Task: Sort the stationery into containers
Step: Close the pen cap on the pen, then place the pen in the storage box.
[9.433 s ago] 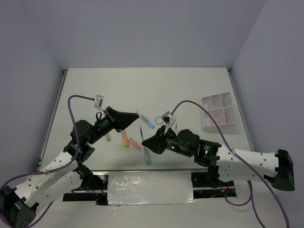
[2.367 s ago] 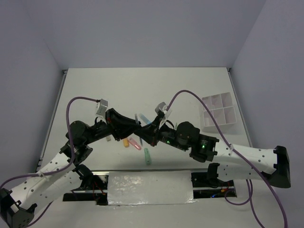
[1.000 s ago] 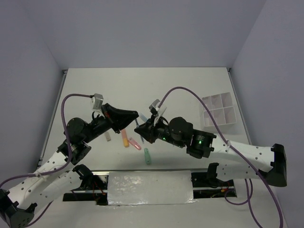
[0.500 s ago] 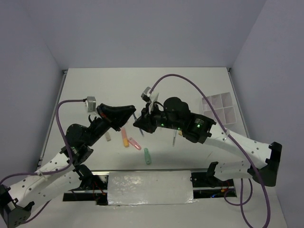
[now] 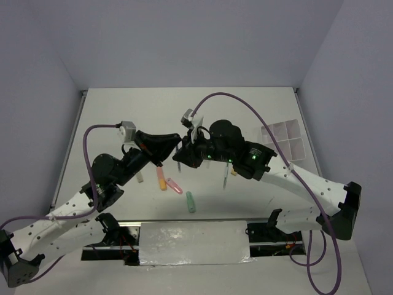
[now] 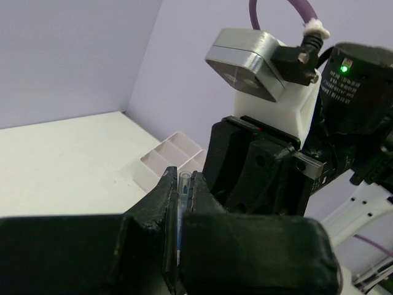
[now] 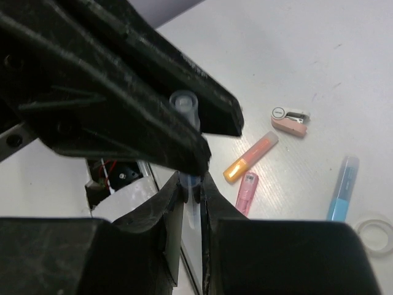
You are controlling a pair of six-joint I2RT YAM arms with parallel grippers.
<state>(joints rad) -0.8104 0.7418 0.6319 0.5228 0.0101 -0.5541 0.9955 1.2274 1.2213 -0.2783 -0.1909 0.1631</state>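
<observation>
A thin clear pen with blue ink is held in the air above the table's middle, and both grippers are on it. My left gripper is shut on it near one end. My right gripper is shut on it near its middle, tip to tip with the left one. On the table lie an orange marker, a pink marker, a blue marker, a green marker and a clear tape ring. The white divided tray sits at the right.
A second thin pen lies under the right forearm. A small pink and white item rests left of the orange marker. The two arms cross the middle of the table. Purple cables arch over both arms.
My right arm swung up and back, bringing its gripper against the tip of the left gripper. The left arm shifted only slightly. The markers on the table stayed put.
</observation>
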